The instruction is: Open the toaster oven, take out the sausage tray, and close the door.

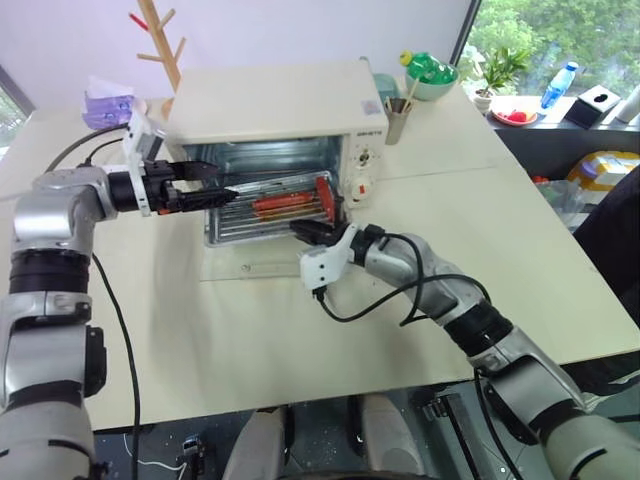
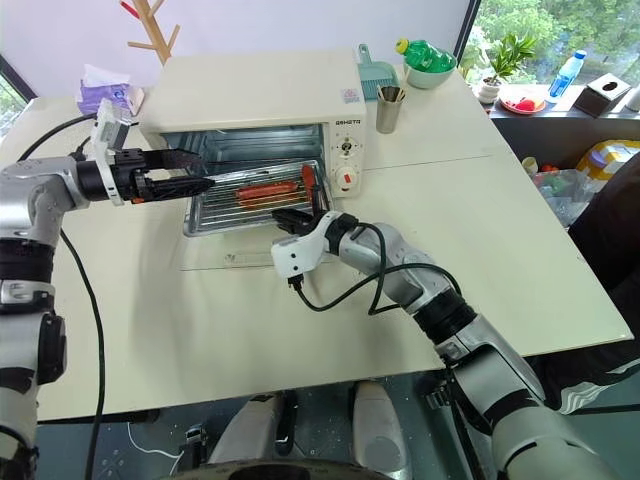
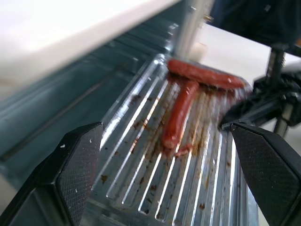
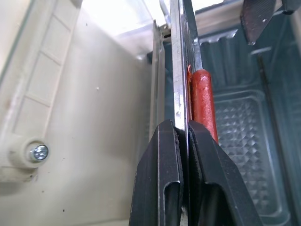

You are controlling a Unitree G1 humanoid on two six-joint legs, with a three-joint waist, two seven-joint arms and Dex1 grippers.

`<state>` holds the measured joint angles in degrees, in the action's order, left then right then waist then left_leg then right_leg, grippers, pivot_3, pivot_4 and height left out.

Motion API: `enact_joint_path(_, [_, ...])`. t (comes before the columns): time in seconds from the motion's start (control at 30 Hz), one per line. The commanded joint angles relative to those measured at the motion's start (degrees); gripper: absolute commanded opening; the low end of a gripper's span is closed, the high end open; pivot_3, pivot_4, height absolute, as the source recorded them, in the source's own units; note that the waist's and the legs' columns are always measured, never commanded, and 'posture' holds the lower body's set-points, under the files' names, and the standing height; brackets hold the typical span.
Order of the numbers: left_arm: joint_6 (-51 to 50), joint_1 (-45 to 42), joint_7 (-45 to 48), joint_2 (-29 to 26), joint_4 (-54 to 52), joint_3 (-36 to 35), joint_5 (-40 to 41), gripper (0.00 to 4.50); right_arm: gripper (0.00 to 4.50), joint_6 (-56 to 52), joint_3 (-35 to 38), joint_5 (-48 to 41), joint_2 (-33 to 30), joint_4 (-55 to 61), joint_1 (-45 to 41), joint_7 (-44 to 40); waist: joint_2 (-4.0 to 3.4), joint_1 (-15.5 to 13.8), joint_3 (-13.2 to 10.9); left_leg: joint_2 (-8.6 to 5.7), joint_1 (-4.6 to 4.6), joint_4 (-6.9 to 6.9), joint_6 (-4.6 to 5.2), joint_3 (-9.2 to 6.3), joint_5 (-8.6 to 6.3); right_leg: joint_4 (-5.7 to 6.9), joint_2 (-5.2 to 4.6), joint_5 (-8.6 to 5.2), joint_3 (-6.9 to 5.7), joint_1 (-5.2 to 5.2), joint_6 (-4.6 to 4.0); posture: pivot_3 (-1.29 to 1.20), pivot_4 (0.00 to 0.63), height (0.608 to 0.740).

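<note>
The cream-white toaster oven (image 1: 270,100) stands at the back of the table. Its glass door (image 1: 255,265) lies folded down flat in front of it. The silvery ridged sausage tray (image 1: 230,225) sticks partly out of the opening and carries reddish-brown sausages (image 1: 285,203). My right gripper (image 1: 312,232) is shut on the tray's front right rim (image 4: 178,56), close beside one sausage (image 4: 202,99). At the tray's left end hovers my left gripper (image 1: 228,186), open, its fingers (image 3: 80,169) spread over the ridged tray (image 3: 178,188) and touching nothing.
A metal cup (image 1: 398,120) with utensils and a green bowl (image 1: 432,78) stand right of the oven. A wooden rack (image 1: 160,40) and a tissue pack (image 1: 105,105) are at its left. A black cable (image 1: 380,300) loops above the table along my right arm.
</note>
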<state>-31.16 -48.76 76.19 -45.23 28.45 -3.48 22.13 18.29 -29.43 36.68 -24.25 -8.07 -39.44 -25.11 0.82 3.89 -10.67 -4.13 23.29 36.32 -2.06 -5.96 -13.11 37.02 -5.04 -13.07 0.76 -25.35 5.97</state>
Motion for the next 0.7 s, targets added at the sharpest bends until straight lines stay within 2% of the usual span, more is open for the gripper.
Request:
enact_joint_path(0.03, [-2.1,2.0,2.8,-3.7,-6.5,-2.2,2.7,4.5,0.01,2.1,3.4,-2.8,-1.7,5.8,1.3,-0.3,0.0,0.0,0.0,0.0,0.0,0.0,0.0,0.0,0.0,0.0,0.0,0.0,0.0,0.0,0.0,0.0,0.15,0.74])
enact_joint_path(0.3, [-10.2,10.6,5.8,-11.0,-19.8,-6.7,9.8,4.5,0.01,5.7,6.9,-7.9,-6.4,11.5,6.3,-2.9,0.03,-0.3,0.0,0.06,0.0,0.01,0.02,0.02,-0.01,-0.04,-0.01,-0.01,0.03,0.04,0.0,0.0,0.15,0.74])
enact_joint_path(0.53, [-26.5,20.9,1.9,-15.8,-27.3,-16.4,20.1,4.5,0.01,9.3,8.5,-11.0,-9.2,14.4,9.5,-4.5,0.05,-0.7,0.0,0.1,-0.12,0.02,0.04,0.06,-0.02,-0.06,-0.01,-0.04,0.06,0.09,-0.04,0.0,0.15,0.74])
enact_joint_path(0.6, [-32.4,26.3,0.1,-16.0,-30.7,-20.3,23.7,4.5,0.01,11.6,8.9,-12.6,-10.2,15.0,10.3,-5.0,0.05,-0.7,0.0,0.13,-0.12,0.01,0.04,0.06,-0.02,-0.06,0.0,-0.05,0.07,0.1,-0.06,0.0,0.15,0.74])
enact_joint_path(0.7, [-41.5,33.5,-5.7,-12.7,-35.0,-26.6,29.6,4.5,0.01,15.4,9.5,-15.2,-12.1,15.0,11.2,-6.1,0.06,-0.8,0.0,0.23,-0.17,-0.01,0.06,0.1,-0.04,-0.06,-0.01,-0.08,0.12,0.12,-0.09,0.0,0.15,0.74])
